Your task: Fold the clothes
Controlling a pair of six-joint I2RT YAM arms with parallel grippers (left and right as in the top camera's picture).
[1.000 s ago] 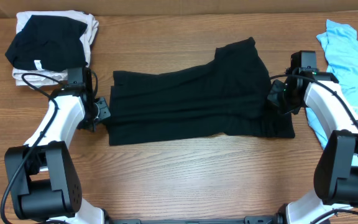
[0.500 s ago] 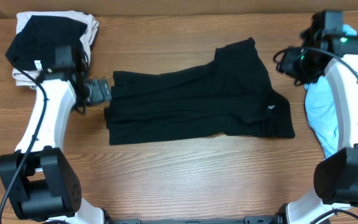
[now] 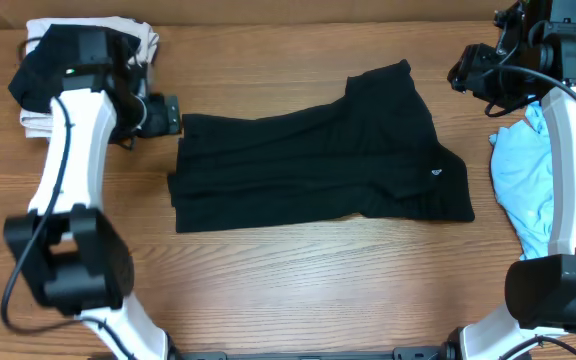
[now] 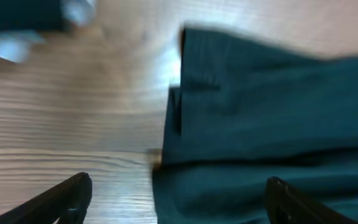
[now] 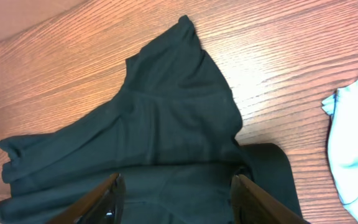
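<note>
The black T-shirt [image 3: 318, 155] lies folded lengthwise across the middle of the table, one sleeve sticking up at the back, a small white logo near its right end. It also shows in the right wrist view [image 5: 166, 124] and, blurred, in the left wrist view [image 4: 272, 124]. My left gripper [image 3: 168, 115] is open and empty, raised just off the shirt's upper-left corner. My right gripper [image 3: 465, 75] is open and empty, raised above the table to the right of the sleeve. A light-blue shirt [image 3: 523, 185] lies crumpled at the right edge.
A stack of folded clothes [image 3: 78, 70], black on white, sits at the back left corner, close behind my left arm. Bare wood table [image 3: 298, 290] lies in front of the shirt.
Both grippers have let go of the shirt's ends and lifted away toward the back. The shirt's right end now lies uncovered, logo showing.
</note>
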